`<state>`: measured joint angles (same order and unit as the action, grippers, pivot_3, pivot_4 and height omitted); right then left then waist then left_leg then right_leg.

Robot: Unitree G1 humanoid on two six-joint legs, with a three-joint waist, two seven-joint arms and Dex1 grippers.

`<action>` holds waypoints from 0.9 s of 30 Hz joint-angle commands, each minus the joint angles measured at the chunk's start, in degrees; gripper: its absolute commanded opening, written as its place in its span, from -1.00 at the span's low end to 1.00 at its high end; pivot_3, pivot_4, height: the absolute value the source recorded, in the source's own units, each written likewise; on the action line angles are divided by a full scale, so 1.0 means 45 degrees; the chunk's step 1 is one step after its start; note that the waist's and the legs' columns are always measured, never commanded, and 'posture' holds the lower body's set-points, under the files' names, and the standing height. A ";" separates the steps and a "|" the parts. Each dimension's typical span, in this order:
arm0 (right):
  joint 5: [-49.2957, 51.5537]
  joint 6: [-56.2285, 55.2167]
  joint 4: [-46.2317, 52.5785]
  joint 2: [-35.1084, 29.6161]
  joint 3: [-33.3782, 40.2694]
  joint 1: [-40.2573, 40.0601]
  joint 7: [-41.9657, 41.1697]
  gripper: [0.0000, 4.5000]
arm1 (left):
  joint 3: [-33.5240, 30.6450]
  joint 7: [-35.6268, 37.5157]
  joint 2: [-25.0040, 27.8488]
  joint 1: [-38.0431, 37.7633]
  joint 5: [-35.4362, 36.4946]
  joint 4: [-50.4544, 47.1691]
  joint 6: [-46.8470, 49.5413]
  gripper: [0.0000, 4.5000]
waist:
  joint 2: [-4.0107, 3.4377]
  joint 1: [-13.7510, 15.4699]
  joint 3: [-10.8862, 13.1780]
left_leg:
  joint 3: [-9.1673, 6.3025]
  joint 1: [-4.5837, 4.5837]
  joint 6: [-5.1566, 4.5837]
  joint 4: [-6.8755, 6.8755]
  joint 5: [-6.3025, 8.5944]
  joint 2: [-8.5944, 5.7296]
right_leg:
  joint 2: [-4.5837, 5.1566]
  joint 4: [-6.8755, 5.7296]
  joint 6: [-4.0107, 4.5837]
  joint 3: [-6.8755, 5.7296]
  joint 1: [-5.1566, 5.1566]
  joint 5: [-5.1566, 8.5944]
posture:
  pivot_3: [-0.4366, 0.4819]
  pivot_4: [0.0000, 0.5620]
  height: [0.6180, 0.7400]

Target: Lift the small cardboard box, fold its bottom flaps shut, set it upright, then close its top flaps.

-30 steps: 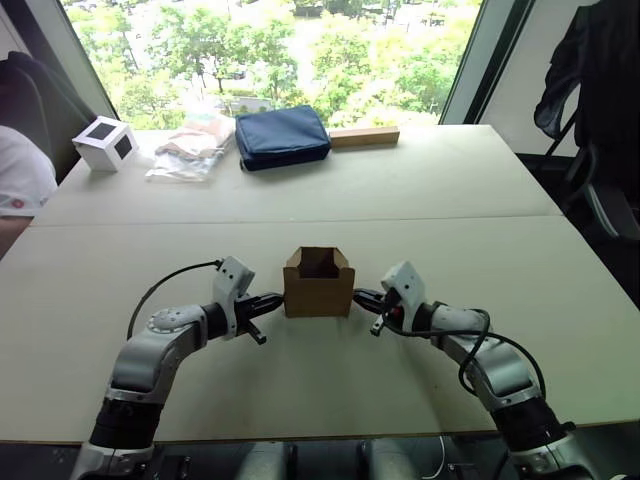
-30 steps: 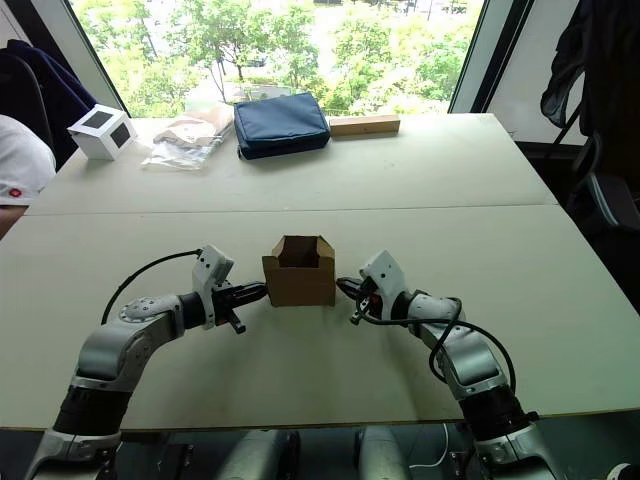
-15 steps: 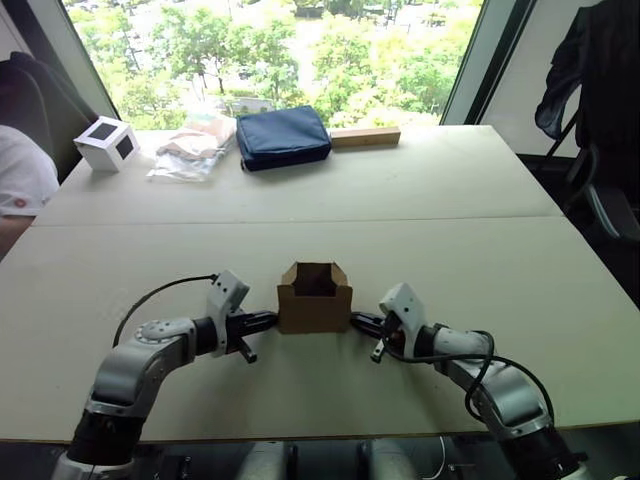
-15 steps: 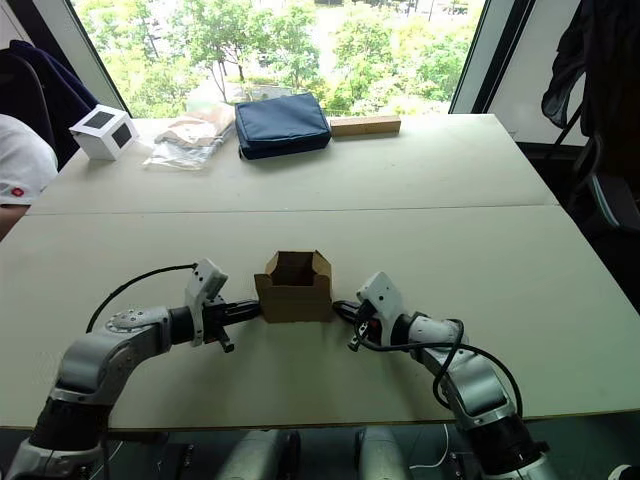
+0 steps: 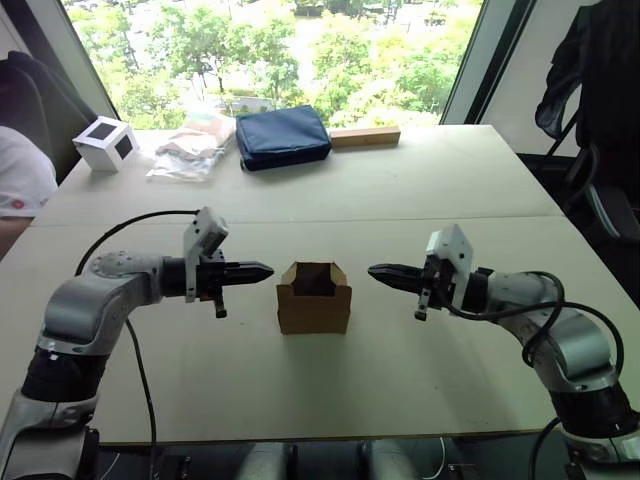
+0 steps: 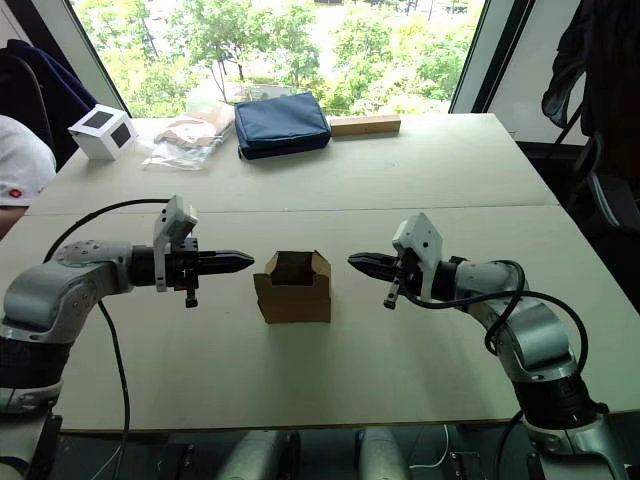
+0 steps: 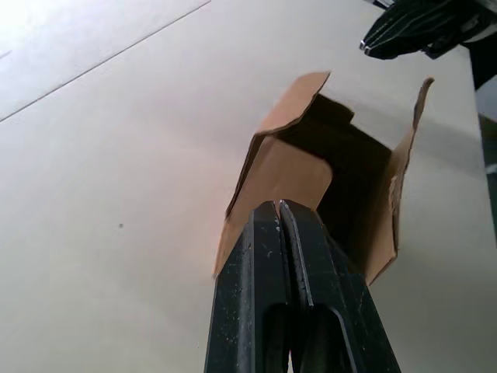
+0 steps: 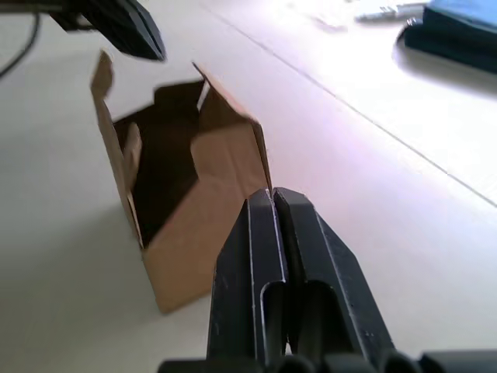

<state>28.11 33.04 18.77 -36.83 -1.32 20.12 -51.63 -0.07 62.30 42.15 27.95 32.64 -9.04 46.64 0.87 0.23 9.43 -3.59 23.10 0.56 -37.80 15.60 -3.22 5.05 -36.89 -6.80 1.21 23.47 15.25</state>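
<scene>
Left eye view: both clenched hands, left hand (image 5: pixel 262 270) and right hand (image 5: pixel 378 271), have lifted off the small cardboard box (image 5: pixel 314 297); upright on the worktop (image 5: pixel 400 180), top flaps next.

You face a pale wooden table (image 5: pixel 420 180) with a seam across it. Beyond its far edge, a wide window (image 5: pixel 300 50) lets in bright daylight over green trees. A dark garment (image 5: pixel 590 70) hangs at right.
</scene>
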 commanded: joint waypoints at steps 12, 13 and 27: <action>-0.1099 -0.0583 -0.1456 0.1328 -0.1780 0.1159 0.0145 -1.00 | 0.1660 0.0685 -0.0731 0.1220 -0.1272 0.1503 -0.1925 -0.98 | 0.0005 -0.0004 0.0004 | 0.0003 0.0007 0.0001 -0.0012 -0.0003 -0.0009 | -0.0012 -0.0013 -0.0002 -0.0004 0.0007 -0.0001 | -0.05 -0.47 1.00; -0.1209 -0.0655 -0.1549 0.1339 -0.1881 0.1185 0.0113 -1.00 | 0.1758 0.0719 -0.0771 0.1180 -0.1415 0.1583 -0.2123 -0.98 | 0.0004 -0.0009 0.0004 | 0.0003 0.0006 0.0001 -0.0012 -0.0003 -0.0009 | -0.0013 -0.0015 -0.0002 -0.0004 0.0007 -0.0001 | -0.05 -0.47 1.00; -0.2012 -0.0922 -0.2391 0.1711 -0.2530 0.1744 -0.0149 -1.00 | 0.1764 0.0329 -0.1303 0.0729 -0.2003 0.1635 -0.2784 -0.98 | 0.0004 -0.0205 0.0004 | 0.0001 0.0007 0.0001 -0.0012 -0.0003 -0.0008 | -0.0018 -0.0020 -0.0002 -0.0004 0.0012 -0.0001 | -0.05 -0.47 1.00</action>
<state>18.80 28.86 7.37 -29.76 -13.21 27.30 -52.27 8.78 64.42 36.25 31.37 24.15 -0.64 35.37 0.88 -0.70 9.45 -3.58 23.13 0.56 -37.85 15.59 -3.26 4.97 -36.98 -6.81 1.20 23.52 15.25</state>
